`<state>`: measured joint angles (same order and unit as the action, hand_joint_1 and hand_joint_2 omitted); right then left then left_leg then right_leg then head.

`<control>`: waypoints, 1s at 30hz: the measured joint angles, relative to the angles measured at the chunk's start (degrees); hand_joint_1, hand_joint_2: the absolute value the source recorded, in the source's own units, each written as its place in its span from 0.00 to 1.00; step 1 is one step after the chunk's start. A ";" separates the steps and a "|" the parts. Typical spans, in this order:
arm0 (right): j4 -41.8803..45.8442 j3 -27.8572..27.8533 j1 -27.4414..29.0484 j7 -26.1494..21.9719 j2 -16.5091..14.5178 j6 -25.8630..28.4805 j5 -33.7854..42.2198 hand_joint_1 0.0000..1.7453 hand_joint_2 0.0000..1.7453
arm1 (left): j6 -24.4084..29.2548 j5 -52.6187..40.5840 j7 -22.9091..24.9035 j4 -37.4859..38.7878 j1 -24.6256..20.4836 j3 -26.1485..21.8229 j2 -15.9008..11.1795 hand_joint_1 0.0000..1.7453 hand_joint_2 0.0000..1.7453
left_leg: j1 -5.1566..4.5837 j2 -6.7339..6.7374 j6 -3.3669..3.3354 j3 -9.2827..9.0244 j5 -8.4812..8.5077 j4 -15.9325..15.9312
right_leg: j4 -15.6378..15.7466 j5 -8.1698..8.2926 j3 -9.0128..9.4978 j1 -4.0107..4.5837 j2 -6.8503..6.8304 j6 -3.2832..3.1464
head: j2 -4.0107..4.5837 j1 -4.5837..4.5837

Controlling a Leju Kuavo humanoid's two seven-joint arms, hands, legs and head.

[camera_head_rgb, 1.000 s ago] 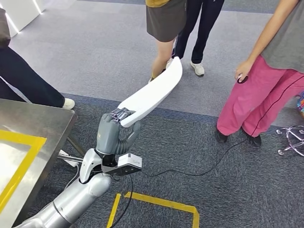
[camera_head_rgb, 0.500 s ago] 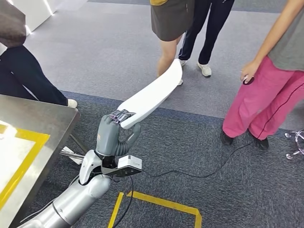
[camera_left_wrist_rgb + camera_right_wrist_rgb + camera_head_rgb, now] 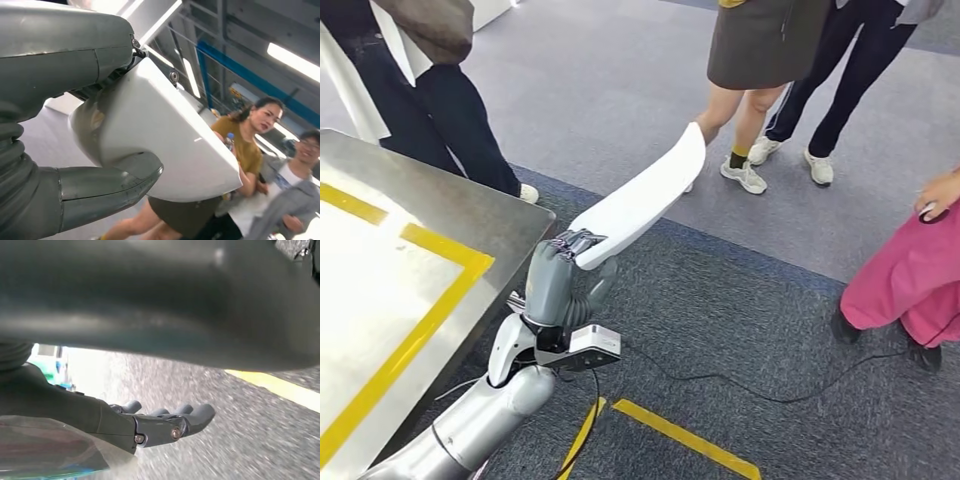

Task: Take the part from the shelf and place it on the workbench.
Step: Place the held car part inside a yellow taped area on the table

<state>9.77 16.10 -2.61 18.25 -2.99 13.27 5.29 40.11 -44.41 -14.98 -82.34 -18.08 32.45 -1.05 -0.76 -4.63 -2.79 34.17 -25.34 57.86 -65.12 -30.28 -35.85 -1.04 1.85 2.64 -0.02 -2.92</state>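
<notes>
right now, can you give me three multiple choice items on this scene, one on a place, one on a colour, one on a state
1. Where is the white part?
A. lying on the workbench
B. held out over the carpet
C. on the floor

2. What colour are the lines marked on the workbench?
A. yellow
B. red
C. blue

3. What is the left hand doing?
A. hanging with nothing in it
B. pressing flat on the workbench
C. gripping one end of the white part

Answers: 1 B, the part juts from the hand above the carpet, beside the workbench. 2 A, yellow bands cross the steel top. 3 C, thumb and fingers clamp the part's near end.
</notes>
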 joint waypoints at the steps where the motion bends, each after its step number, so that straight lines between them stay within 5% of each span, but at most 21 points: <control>1: -0.01 -0.01 0.02 0.00 0.01 0.03 -0.03 0.00 0.00 | 0.00 0.00 0.04 -0.01 -0.05 0.01 0.01 1.00 1.00 | -0.02 -0.71 0.19 0.19 -0.12 0.37 | 3.55 1.23 1.70 -0.17 1.20 -0.14 | 0.00 -0.03; 3: -0.02 -0.01 -0.05 -0.01 0.02 0.07 -0.05 0.00 0.00 | 0.01 -0.01 0.08 -0.01 -0.12 0.02 0.02 1.00 1.00 | 0.06 -1.95 0.75 0.77 -0.10 0.82 | 6.70 1.57 3.39 -0.26 2.57 -0.40 | 0.00 -0.07; 5: -0.02 0.00 -0.14 0.00 0.00 0.11 -0.07 0.00 0.00 | 0.02 -0.02 0.09 -0.01 -0.07 0.03 -0.05 1.00 1.00 | 0.17 -2.90 1.28 1.18 0.05 0.96 | 6.99 1.65 3.70 -0.29 1.48 -0.69 | 0.00 -0.06; 7: -0.01 -0.01 -0.13 0.03 0.04 0.22 -0.08 0.00 0.00 | 0.03 -0.02 0.09 -0.02 -0.09 0.03 -0.16 1.00 1.00 | -0.05 -1.04 1.90 1.95 -1.05 2.63 | 7.29 1.72 4.08 -0.56 0.03 -1.23 | 0.00 -0.54; 9: -0.01 -0.01 -0.04 0.04 0.08 0.26 -0.10 0.00 0.00 | 0.04 -0.02 0.10 -0.02 -0.21 0.04 -0.20 1.00 1.00 | 0.01 2.46 2.68 4.72 -4.18 8.60 | 7.47 1.61 4.39 -0.63 -1.57 -1.71 | 0.00 -1.13; 11: -0.02 0.01 0.02 0.05 0.08 0.22 -0.15 0.00 0.00 | 0.02 -0.02 0.13 -0.01 -0.15 0.09 -0.21 1.00 1.00 | 0.59 3.95 3.29 8.24 -6.89 15.79 | 7.46 1.41 4.50 -0.60 -3.26 -1.83 | 0.00 -1.27; 12: -0.02 0.01 0.03 0.07 0.08 0.23 -0.18 0.00 0.00 | 0.00 -0.01 0.16 -0.01 -0.09 0.11 -0.22 1.00 1.00 | 0.88 4.19 3.50 8.96 -6.86 17.21 | 7.46 1.30 4.58 -0.61 -4.11 -1.80 | 0.00 -1.29; 14: -0.01 0.01 0.02 0.08 0.08 0.24 -0.22 0.00 0.00 | 0.00 -0.01 0.22 0.00 -0.06 0.12 -0.26 1.00 1.00 | 1.26 4.94 3.66 6.93 -3.67 13.15 | 7.46 0.99 4.97 -0.65 -5.67 -1.59 | 0.00 -1.30; 16: 0.00 0.02 -0.03 0.08 0.08 0.24 -0.25 0.00 0.00 | 0.00 -0.02 0.23 0.00 -0.22 0.12 -0.26 1.00 1.00 | 0.90 7.87 3.44 2.92 -0.46 5.18 | 7.47 0.59 5.47 -0.50 -7.00 -1.15 | 0.00 -1.35; 18: 0.00 0.04 -0.08 0.08 0.08 0.19 -0.35 0.00 0.00 | 0.00 -0.02 0.24 0.00 -0.45 0.14 -0.21 1.00 1.00 | 0.26 10.01 2.79 1.22 0.00 1.34 | 7.56 0.22 5.79 -0.10 -8.28 -0.53 | 0.00 -1.37; 20: 0.02 0.09 -0.14 0.13 0.08 0.12 -0.45 0.00 0.00 | 0.01 -0.02 0.24 -0.01 -0.49 0.16 -0.22 1.00 1.00 | 0.07 8.93 1.97 1.32 -0.23 1.00 | 7.89 -0.06 6.27 0.06 -9.73 0.16 | 0.00 -1.36; 21: 0.03 0.13 -0.20 0.15 0.08 0.10 -0.48 0.00 0.00 | 0.02 -0.02 0.26 -0.02 -0.49 0.17 -0.23 1.00 1.00 | 0.15 8.10 1.59 1.24 -0.14 0.78 | 7.79 -0.45 6.39 -0.07 -9.24 0.48 | 0.00 -1.28; 24: 0.04 0.18 -0.27 0.17 0.08 0.10 -0.55 0.00 0.00 | 0.04 -0.02 0.44 -0.04 -0.79 0.22 -0.06 1.00 1.00 | 0.44 5.74 0.43 1.00 0.15 0.29 | 1.34 -4.30 3.30 -0.37 -3.65 0.74 | 0.00 -0.83; 26: 0.03 0.19 -0.14 0.20 0.10 0.10 -0.54 0.00 0.00 | 0.01 -0.01 0.53 -0.01 -0.84 0.34 0.06 1.00 1.00 | 0.27 4.03 0.05 1.04 0.08 0.33 | -6.57 -7.14 -1.08 -0.22 -2.01 0.57 | 0.00 -0.64; 28: 0.03 0.20 0.01 0.22 0.13 0.11 -0.53 0.00 0.00 | 0.00 0.03 0.61 0.04 -0.80 0.44 0.07 1.00 1.00 | 0.10 2.09 -0.03 0.97 0.03 0.44 | -8.50 -6.01 -3.12 -0.09 -1.81 0.37 | 0.00 -0.66; 30: 0.03 0.20 0.07 0.20 0.13 0.13 -0.52 0.00 0.00 | 0.00 0.05 0.66 0.07 -0.81 0.46 0.08 1.00 1.00 | 0.10 0.24 0.14 0.88 -0.08 0.68 | -2.08 -1.27 -1.18 -0.16 -0.64 0.11 | 0.00 -0.64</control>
<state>9.79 16.31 -2.54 18.45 -2.86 13.40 4.76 40.11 -44.36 -14.32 -82.27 -18.89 32.91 -0.97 -0.66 -4.39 -2.66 35.05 -25.42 58.54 -67.20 -31.55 -37.03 -1.21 1.21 2.75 -0.02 -3.56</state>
